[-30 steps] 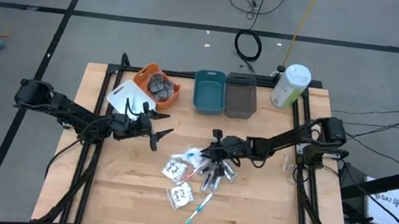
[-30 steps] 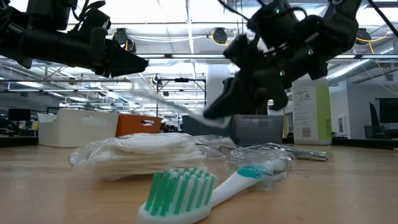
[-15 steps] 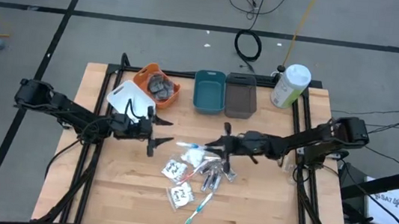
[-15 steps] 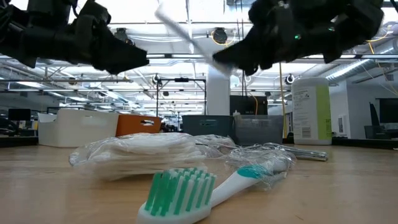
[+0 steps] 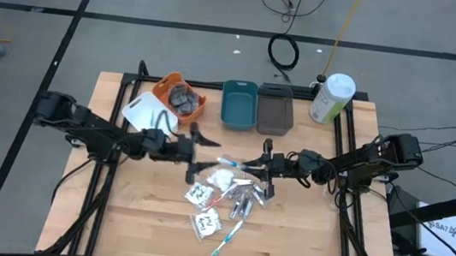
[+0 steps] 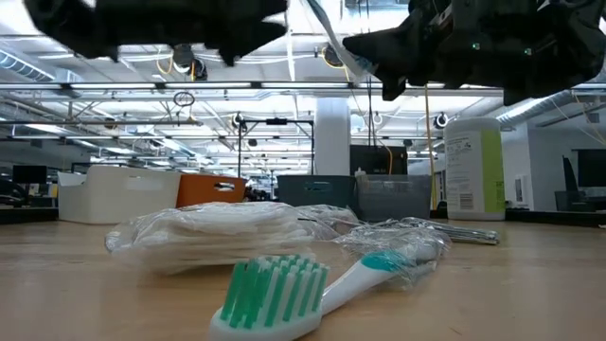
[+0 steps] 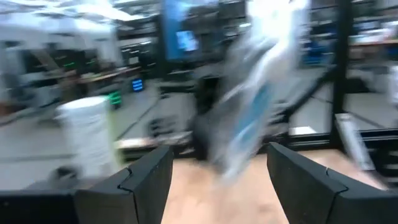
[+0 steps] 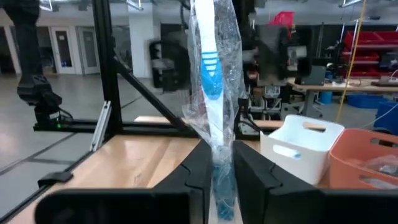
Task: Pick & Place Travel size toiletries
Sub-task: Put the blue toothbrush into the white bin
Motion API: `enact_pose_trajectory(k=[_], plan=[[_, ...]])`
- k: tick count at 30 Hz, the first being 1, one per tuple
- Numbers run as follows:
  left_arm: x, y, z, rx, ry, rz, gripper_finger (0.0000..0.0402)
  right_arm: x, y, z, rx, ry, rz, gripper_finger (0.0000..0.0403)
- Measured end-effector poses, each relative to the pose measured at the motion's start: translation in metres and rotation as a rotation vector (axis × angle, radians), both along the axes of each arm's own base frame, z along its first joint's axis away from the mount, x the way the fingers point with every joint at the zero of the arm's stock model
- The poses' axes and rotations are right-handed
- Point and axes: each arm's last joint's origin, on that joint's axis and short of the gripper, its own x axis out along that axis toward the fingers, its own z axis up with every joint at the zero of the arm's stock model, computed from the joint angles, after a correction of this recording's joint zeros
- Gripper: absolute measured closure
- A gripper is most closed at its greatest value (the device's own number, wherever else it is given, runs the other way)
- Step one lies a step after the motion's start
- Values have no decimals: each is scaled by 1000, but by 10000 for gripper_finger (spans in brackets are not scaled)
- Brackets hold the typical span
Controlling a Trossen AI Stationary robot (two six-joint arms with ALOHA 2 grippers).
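High view: right pincer (image 5: pixel 265 164) hangs over mid-surface, clamped on a wrapped toothbrush (image 5: pixel 239 163) that sticks out toward the left arm. Left pincer (image 5: pixel 197 153) sits just beside the toothbrush's free end, fingers apart. Below them the pile of toiletries (image 5: pixel 222 198) lies on the surface (image 5: pixel 131 220) toward the front edge: white packets, small silver tubes, another toothbrush. Along the back edge we see an orange bin (image 5: pixel 181 97) with grey discs inside, a teal bin (image 5: pixel 239 105), a grey bin (image 5: pixel 275 114), a white bin (image 5: pixel 145 113) nearer the back-left corner, and a white-and-green bottle (image 5: pixel 331 98) at the back-right corner.

Low view: both arms dark at the top; the held toothbrush (image 6: pixel 333 38) slants up between them, clear of the surface. A loose teal-white toothbrush (image 6: pixel 312 284) and stacked white packets (image 6: pixel 213 232) lie up front.

Left wrist view: left fingers (image 7: pixel 142 180) spread wide, blurred wrapped toothbrush (image 7: pixel 255 106) right ahead between them, not yet gripped.

Right wrist view: right fingers (image 8: pixel 199 168) pinched on the toothbrush (image 8: pixel 214 87), which stands upright in clear wrap.

We judge this a handover mid-air: a toothbrush picked, about to pass to the left arm. Next, the left pincer needs to close on the free end before the right lets go, then carry it to a bin; which bin, we cannot tell.
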Motion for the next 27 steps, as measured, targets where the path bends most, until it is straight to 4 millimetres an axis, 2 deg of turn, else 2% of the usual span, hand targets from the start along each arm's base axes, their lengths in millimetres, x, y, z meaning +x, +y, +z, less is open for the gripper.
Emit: enact_pose_trajectory(k=[3, 7, 11, 24, 27], plan=[[20, -10, 2, 17, 0, -75, 149, 0, 0, 0, 0, 1, 1, 367], [41, -18, 5, 29, -8, -89, 149, 0, 0, -1, 0, 10, 2, 367], [50, -19, 4, 40, -5, -90, 149, 0, 0, -1, -1, 12, 3, 367], [48, -16, 1, 72, 57, -52, 151, 0, 0, -2, -2, 18, 4, 368], [48, -18, -1, 99, 76, -76, 180, 0, 0, -2, -4, 23, 4, 367]])
